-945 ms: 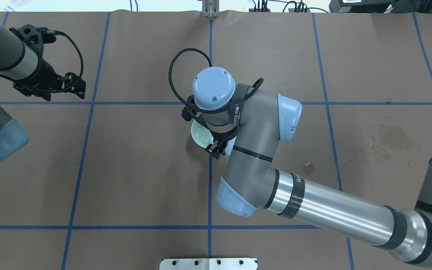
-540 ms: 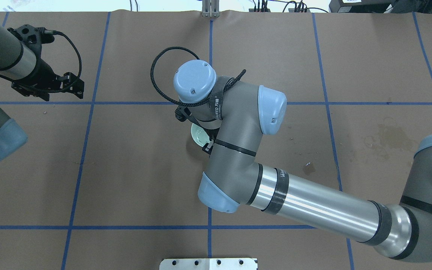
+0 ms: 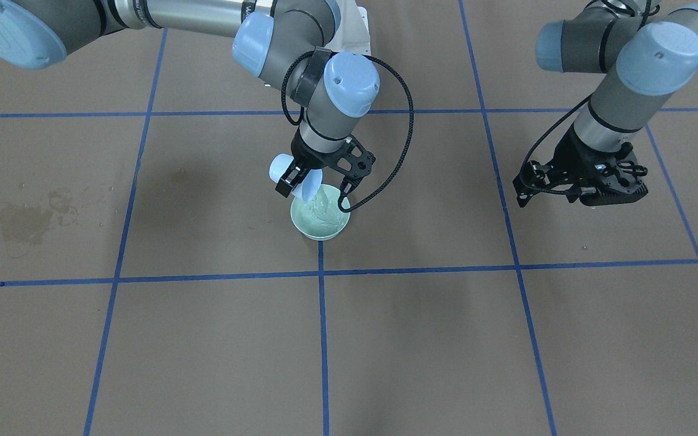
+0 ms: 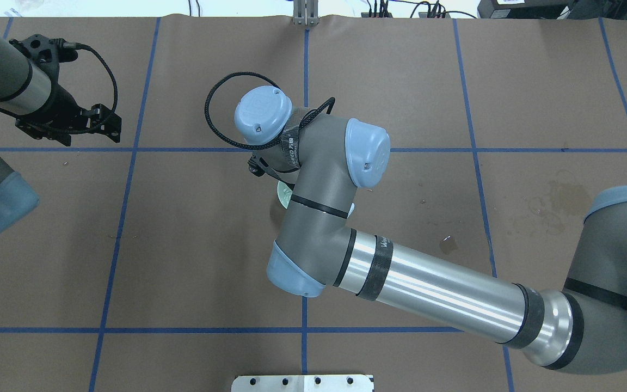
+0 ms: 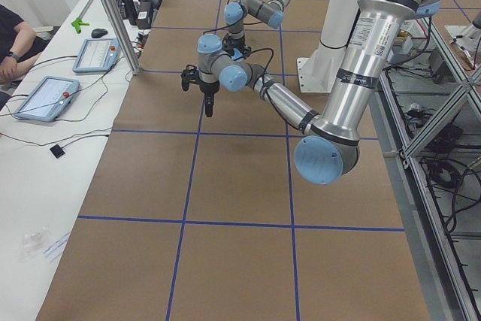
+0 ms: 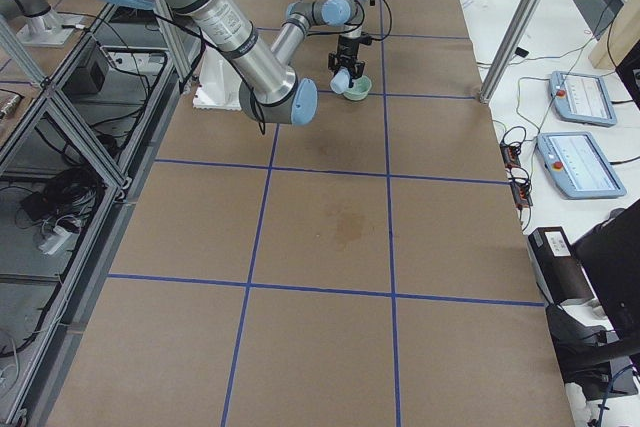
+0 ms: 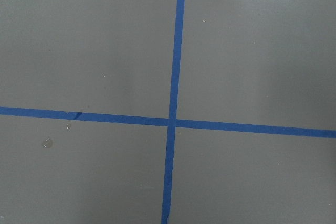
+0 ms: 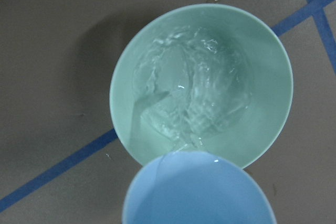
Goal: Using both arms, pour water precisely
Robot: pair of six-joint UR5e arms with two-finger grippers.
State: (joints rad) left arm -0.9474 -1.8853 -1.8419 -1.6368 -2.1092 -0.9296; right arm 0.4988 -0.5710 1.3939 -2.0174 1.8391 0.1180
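Two black jaws on the right arm point(image 3: 325, 124) are gripping a pale blue cup point(image 3: 296, 179), one on each side of it, and are holding it tipped mouth-down over a mint-green bowl point(image 3: 322, 233). Water point(image 8: 189, 98) is rippling and glinting inside the bowl, and in the front-facing view a thin clear stream is falling into it from the cup's lip. In the right wrist view the cup's rim is overlapping the near edge of the bowl. The bowl is standing on the brown counter point(image 3: 203, 339), on a blue tape line point(image 3: 323, 339) and near a crossing of the lines. A black cable point(image 3: 408, 121) is looping out from the right wrist. From overhead the right arm is covering nearly all of the bowl.

Well apart from the bowl, the left arm point(image 3: 612, 109) is hanging over bare counter, its jaws standing apart with nothing between them. Its wrist camera is showing only a tape crossing and a small drop point(image 7: 47, 143). A dark stain point(image 3: 22, 218) is lying on the counter on the right arm's side.
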